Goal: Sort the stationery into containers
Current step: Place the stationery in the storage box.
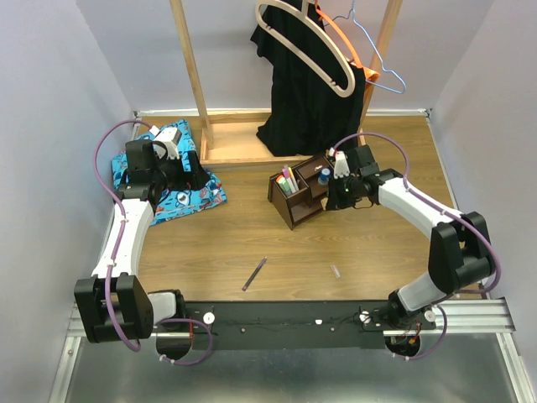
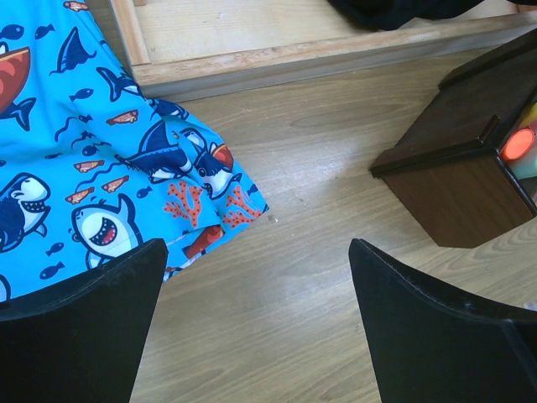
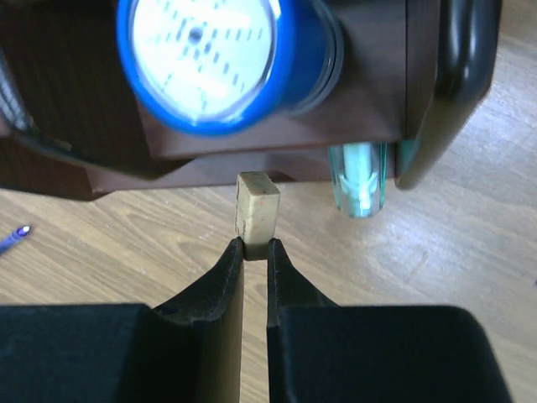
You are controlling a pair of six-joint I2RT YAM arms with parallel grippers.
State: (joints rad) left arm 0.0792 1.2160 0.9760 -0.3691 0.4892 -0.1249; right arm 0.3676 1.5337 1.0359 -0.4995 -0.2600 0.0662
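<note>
Right wrist — 2 right fingers [image 3: 225, 277] pinch 1 tan eraser [image 3: 258, 206] near 1 blue bottle [image 3: 210, 59]; left fingers [image 2: 84, 332] spread.

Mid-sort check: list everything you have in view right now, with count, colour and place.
organizer: one, dark brown, table centre
markers: several, pink, green and yellow among them, upright in the organizer
bottle: one, blue with a white top, in the organizer
eraser: one, tan, just in front of the organizer
pen: one, purple, lying on the table near the front
small clear piece: one, right of the pen; too small to identify
cloth: one, blue shark print, table left
rack: one, light wood, at the back
garment: one, black, on the rack
hangers: three, beige, orange, light blue, on the rack
left gripper: open, beside the cloth
right gripper: shut on the eraser
</note>
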